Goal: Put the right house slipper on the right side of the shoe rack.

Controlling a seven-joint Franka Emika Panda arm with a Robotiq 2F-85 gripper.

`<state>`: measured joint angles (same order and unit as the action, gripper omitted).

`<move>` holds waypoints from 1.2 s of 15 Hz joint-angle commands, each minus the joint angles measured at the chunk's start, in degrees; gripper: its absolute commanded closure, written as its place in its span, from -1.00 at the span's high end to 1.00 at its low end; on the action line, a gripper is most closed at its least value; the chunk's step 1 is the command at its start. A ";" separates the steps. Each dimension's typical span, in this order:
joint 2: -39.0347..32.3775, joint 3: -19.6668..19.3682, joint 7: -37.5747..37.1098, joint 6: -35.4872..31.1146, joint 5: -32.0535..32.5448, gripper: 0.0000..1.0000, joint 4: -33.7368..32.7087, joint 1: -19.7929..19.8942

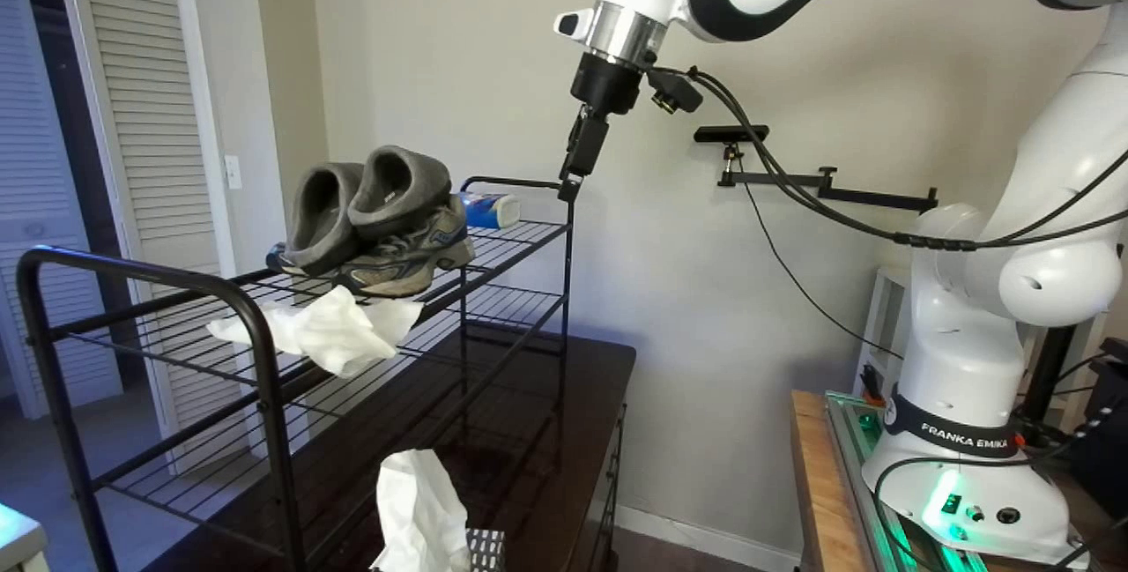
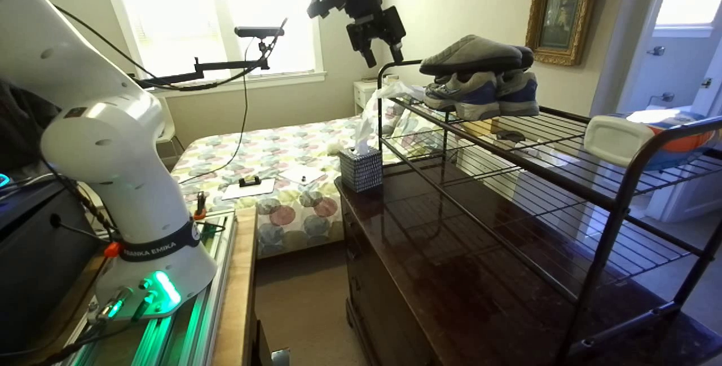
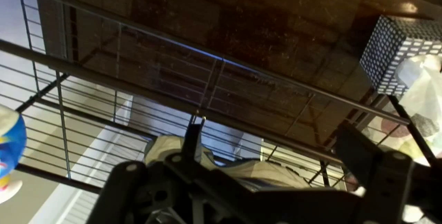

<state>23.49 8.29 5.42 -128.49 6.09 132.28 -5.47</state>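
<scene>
- Gripper (image 2: 384,60) spread wide, grasping nothing, hanging near the shoe rack (image 2: 602,264)!
- Up top on the rack, both slippers (image 1: 423,195) perch on the sneakers (image 1: 410,256); which is the right one, can't tell.
- Only an exterior view looks down into them; the wrist view catches the sneakers.
- At the dresser's (image 2: 451,281) far end, an exterior view gets the tissue box (image 2: 361,170) whole.

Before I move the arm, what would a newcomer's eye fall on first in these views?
Probably the two grey slippers, perched on a pair of sneakers on the upper tier of the shoe rack. Next comes the black gripper, open and empty in mid-air near the shoe rack. Then the white tissue standing up from the patterned box on the dark dresser.
</scene>
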 commanded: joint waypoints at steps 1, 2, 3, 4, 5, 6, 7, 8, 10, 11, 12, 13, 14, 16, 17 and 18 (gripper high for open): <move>-8.63 3.02 -5.77 -3.27 3.64 1.00 -9.12 0.26; -10.24 3.79 -7.07 -3.64 4.68 1.00 -11.44 0.29; -11.68 4.35 -8.35 -3.64 5.68 1.00 -13.56 0.30; -13.02 4.82 -9.54 -3.68 6.71 1.00 -15.89 0.22; -14.08 5.12 -10.61 -3.66 7.68 1.00 -17.87 0.11; -15.00 5.31 -11.61 -3.88 8.48 1.00 -19.73 -0.04; -15.75 5.62 -13.48 -4.87 9.53 1.00 -21.37 -0.10; -16.31 6.08 -15.75 -6.35 11.23 1.00 -22.48 -0.13; -17.60 7.19 -20.60 -10.30 16.79 1.00 -23.97 -0.09; -18.21 7.80 -23.21 -11.63 20.10 1.00 -24.48 -0.12; -18.74 8.35 -25.96 -12.95 24.04 1.00 -24.91 -0.04; -19.34 8.97 -29.37 -14.26 29.51 1.00 -25.21 0.17; -19.27 11.31 -31.48 -14.73 33.68 1.00 -25.39 2.41; -19.07 14.18 -35.16 -13.76 42.64 1.00 -25.92 4.84; -19.29 15.29 -36.78 -12.46 47.10 1.00 -26.42 5.26; -19.55 16.37 -38.45 -11.28 51.49 1.00 -26.93 5.73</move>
<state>5.49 21.04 -27.72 -142.10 46.29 108.12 -2.11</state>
